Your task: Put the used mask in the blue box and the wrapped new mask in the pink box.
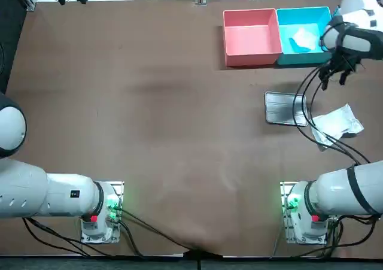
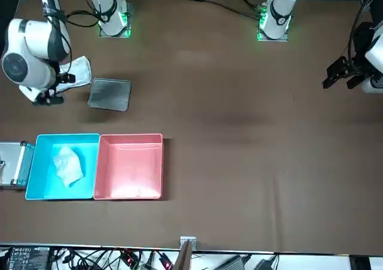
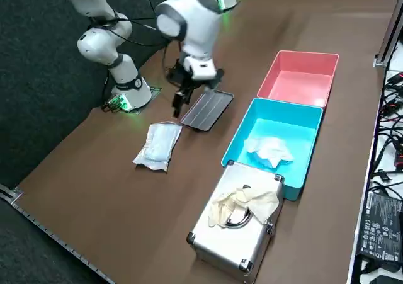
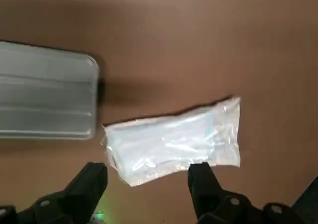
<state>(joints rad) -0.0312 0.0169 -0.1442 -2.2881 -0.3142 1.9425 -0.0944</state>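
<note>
Toward the robot's base from the right gripper (image 1: 338, 73), on the brown table (image 1: 149, 132), lies the wrapped new mask (image 1: 337, 124), a flat pale packet in crinkled clear film. We find the gripper hanging above the table between that packet and the rectangular open-topped blue box (image 1: 302, 58), clear of both. Its black fingers (image 4: 93, 183) stand wide apart and hold nothing.

Seen from the wrist, the packet lies just ahead of the fingertips. Its long axis runs nearly in line with the gap between the fingers, slightly tilted. We judge that a closure from this heading would meet the packet along its length. A turn of the wrist, or a pinch at one short end, looks the sounder approach.

A ribbed grey metal tray (image 1: 285, 108) sits just beside the packet on the robot's left. One corner comes close to it, and we cannot tell whether they touch. We judge it the main obstruction to a descent on that side.

The crumpled white used mask (image 1: 304, 39) lies inside the blue box. The rectangular open-topped pink box (image 1: 250, 59) adjoins the blue box on the robot's left, wall against wall, and shows nothing inside. A hard-shelled silver case (image 3: 236, 237), with a pale crumpled item (image 3: 242, 202) on its lid, stands just beside the blue box on the side away from the pink box, off the likely route. The carry to the pink box, in our judgement, passes over the tray or the blue box and needs height.
</note>
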